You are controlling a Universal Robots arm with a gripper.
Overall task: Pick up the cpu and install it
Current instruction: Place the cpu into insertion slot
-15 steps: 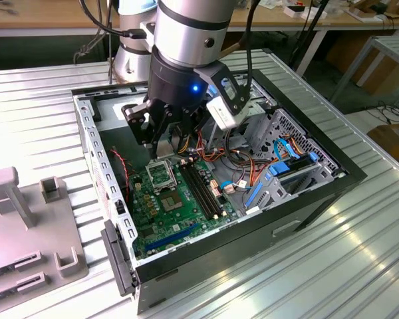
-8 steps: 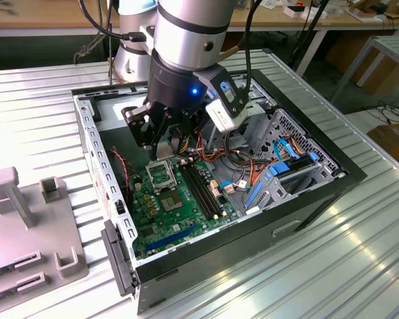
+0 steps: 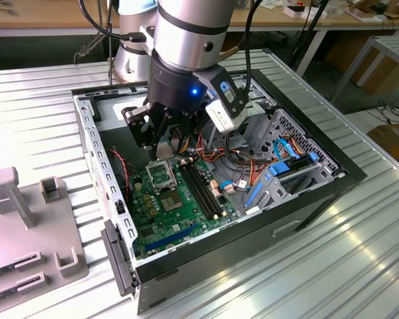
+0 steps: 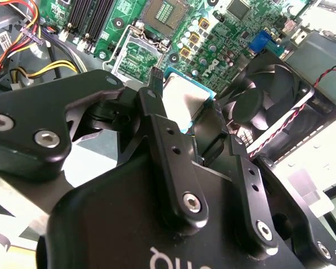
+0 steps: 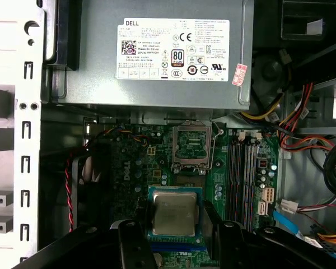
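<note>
Gripper (image 5: 175, 221) is clamped on the cpu (image 5: 173, 210), with the fingers (image 5: 211, 221) pinching two opposite edges. The chip sits flat between them, over the motherboard (image 5: 151, 151) inside the case (image 3: 266, 246), close to the open socket (image 5: 191, 147) but not over it. The socket is beside the memory slots (image 5: 243, 174). Judgement: the chip is light and rigid, its metal lid is slick, and the underside contacts are fragile. An edge pinch is the right hold, low force, nothing bearing on the faces.

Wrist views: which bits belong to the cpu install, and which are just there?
Job:
- cpu, held in the gripper
- empty socket

Just there:
- power supply
- memory slots
- fan
- loose cables
</note>
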